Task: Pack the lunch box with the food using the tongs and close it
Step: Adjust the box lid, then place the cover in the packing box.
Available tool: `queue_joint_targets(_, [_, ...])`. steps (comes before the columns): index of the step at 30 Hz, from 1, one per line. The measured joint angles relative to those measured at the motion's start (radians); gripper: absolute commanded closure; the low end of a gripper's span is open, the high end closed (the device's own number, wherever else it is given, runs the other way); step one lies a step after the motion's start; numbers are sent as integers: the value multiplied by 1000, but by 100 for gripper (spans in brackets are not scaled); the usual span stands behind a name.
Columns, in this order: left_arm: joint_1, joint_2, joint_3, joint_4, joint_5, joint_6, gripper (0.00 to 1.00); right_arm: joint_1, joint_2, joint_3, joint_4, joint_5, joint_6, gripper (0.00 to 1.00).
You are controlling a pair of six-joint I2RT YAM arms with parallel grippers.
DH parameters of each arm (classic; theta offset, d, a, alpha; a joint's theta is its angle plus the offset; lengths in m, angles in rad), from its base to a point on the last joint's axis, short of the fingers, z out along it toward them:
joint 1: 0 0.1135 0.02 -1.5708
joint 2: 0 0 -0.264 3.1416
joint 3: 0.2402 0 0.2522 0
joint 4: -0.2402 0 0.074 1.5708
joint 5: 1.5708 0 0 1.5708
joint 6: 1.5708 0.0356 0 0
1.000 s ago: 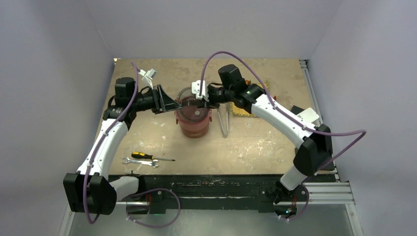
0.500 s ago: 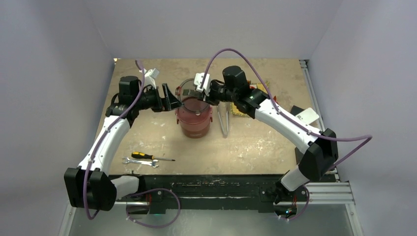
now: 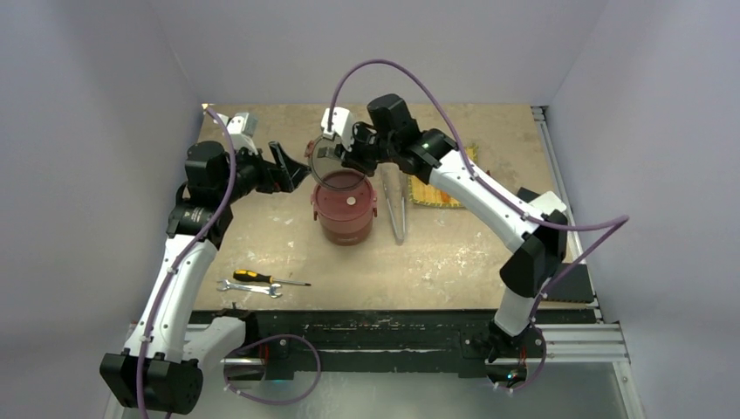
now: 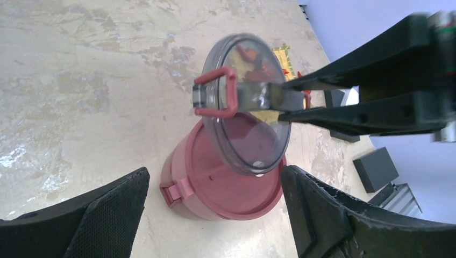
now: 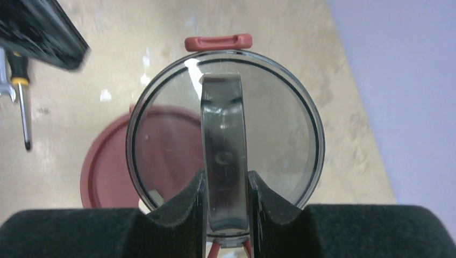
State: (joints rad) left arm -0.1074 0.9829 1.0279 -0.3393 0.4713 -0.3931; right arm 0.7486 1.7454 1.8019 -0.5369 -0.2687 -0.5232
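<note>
The lunch box (image 3: 345, 214) stands mid-table, a dusty-red stack capped by a flat red disc lid (image 4: 226, 180). Its dark see-through top lid (image 3: 328, 162) hangs tilted above the box's far rim. My right gripper (image 5: 226, 185) is shut on that lid's handle strap (image 5: 225, 134), also visible in the left wrist view (image 4: 244, 102). My left gripper (image 3: 291, 170) is open to the left of the box and touches nothing (image 4: 215, 180). The silver tongs (image 3: 397, 205) lie on the table right of the box. The food is hidden.
A yellow woven mat (image 3: 439, 188) lies right of the tongs. A screwdriver (image 3: 262, 278) and a small wrench (image 3: 249, 287) lie near the front left. Dark blocks (image 4: 375, 169) sit at the table's right edge.
My left gripper opened, let go of the top lid and drew back to the left. My right gripper lifted the lid off the box and carried it up and toward the back of the table.
</note>
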Motion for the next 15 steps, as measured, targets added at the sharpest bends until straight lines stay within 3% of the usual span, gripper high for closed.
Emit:
queue_joint_targets(11, [0,25,-3,13,-53,-56,11,66,105,58,-192,81,20,100])
queue_joint_targets(15, [0,58,-11,31,-33,-78,21,90,115,87,-236,95,26,100])
